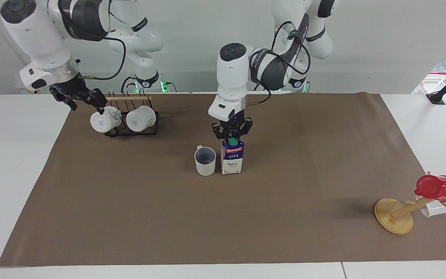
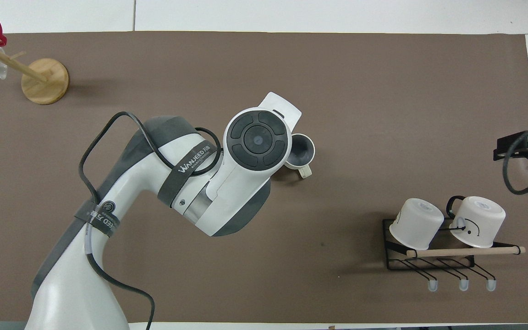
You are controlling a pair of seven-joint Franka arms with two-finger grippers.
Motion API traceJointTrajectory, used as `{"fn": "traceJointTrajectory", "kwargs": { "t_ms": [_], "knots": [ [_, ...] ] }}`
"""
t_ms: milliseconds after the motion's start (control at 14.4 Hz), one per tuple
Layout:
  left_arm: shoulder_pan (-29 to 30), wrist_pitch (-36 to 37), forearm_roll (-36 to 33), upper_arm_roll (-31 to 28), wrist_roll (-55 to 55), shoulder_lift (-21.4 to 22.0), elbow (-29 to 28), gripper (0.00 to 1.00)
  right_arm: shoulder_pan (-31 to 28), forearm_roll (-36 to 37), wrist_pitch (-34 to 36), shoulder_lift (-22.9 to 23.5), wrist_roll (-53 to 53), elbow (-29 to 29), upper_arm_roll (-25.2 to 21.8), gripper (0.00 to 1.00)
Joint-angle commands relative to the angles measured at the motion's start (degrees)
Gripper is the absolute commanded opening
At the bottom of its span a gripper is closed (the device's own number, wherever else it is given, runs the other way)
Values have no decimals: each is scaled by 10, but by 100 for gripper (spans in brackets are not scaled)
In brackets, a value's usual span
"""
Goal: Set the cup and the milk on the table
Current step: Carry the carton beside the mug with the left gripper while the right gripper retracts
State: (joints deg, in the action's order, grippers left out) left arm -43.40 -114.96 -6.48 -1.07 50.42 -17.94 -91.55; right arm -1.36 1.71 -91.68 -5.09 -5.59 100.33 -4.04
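- The milk (image 1: 231, 157) stands upright on the brown mat of the surface (image 1: 223, 217), right beside the cup (image 1: 205, 161), on the side toward the left arm's end. The gap between them looks tiny, and I honestly can't tell if they touch.
- The left tool (image 1: 232, 135) is clamped on the milk's gabled top, up by the green cap. If it lets go while pulling sideways, my guess is the carton tips, since it's tall with a small base.
- With the cup that close, any wobble or sideways drag could knock it or shove it along the mat.
- The right tool (image 1: 83, 100) is up over the mat's edge at the right arm's end, fingers spread apart, holding nothing, close to the two white mugs (image 1: 123, 119) on the black rack (image 1: 131, 131). A careless swing there could clip a mug.
- The facing view shows the grip and carton plainly. From overhead the left arm's wrist hides the milk completely, and only the cup's grey-blue inside and handle peek out.
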Motion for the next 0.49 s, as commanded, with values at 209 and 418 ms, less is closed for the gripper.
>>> {"fn": "traceJointTrajectory", "kwargs": {
  "t_ms": [209,418],
  "knots": [
    [-10,-9,-15,-5,-3,10,-14,43,0,-24,69,68,8,-144,11,100],
    [-10,-24,-13,-6,-3,11,-14,100,6,-1,70,82,12,-166,15,100]
  ]
}}
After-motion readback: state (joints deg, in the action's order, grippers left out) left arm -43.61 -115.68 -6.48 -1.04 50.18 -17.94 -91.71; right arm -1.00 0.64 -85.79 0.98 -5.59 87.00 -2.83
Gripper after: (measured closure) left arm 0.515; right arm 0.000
